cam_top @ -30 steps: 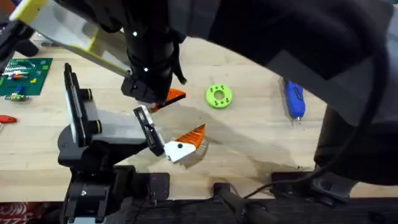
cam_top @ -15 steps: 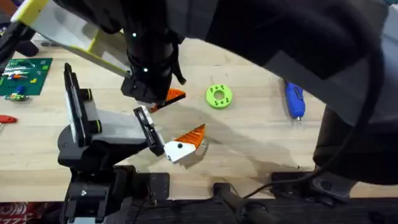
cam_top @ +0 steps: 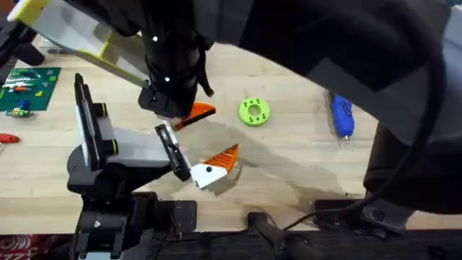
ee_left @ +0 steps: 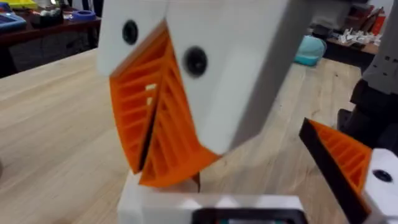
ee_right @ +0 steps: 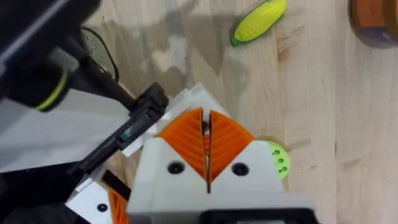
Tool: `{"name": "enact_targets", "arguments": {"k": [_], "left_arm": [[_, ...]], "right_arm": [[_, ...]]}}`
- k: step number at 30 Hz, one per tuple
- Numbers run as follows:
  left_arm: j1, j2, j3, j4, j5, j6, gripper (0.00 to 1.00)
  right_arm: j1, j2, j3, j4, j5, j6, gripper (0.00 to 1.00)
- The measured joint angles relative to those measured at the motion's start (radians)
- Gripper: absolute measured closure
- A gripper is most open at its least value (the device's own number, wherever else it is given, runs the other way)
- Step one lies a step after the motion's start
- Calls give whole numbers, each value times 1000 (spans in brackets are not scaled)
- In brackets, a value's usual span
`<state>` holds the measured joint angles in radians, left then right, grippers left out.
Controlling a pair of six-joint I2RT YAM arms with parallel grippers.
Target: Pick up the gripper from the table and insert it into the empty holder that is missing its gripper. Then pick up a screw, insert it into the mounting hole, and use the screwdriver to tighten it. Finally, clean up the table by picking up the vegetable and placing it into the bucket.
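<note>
On my overhead feed a green disc [cam_top: 253, 112] lies mid-worktop [cam_top: 289, 166], the blue screwdriver [cam_top: 341, 117] well apart to its right, and a green circuit board [cam_top: 27, 88] at the far left. A yellow corn cob [ee_right: 260, 20] lies on the bare wood in the right wrist view. A dark arm rises large and blurred under the camera, blocking the far right.

The holder [cam_top: 119, 155] stands at near left, an orange finger with a black dot [cam_top: 216, 165] at its bracket end.

My right pincer [cam_top: 173, 108] reaches across just above that end, pads [ee_right: 207, 142] pressed together, gripping nothing. My left pincer [ee_left: 152, 134] has its pads spread apart.
</note>
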<state>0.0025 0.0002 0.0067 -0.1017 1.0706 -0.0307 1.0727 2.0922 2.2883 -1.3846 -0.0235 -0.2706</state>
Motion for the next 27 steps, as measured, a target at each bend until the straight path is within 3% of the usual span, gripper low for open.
{"name": "enact_targets", "arguments": {"k": [27], "left_arm": [[0,0,0,0,0,0,11]], "right_arm": [[-18,0,8,-8,0,1,965]]}}
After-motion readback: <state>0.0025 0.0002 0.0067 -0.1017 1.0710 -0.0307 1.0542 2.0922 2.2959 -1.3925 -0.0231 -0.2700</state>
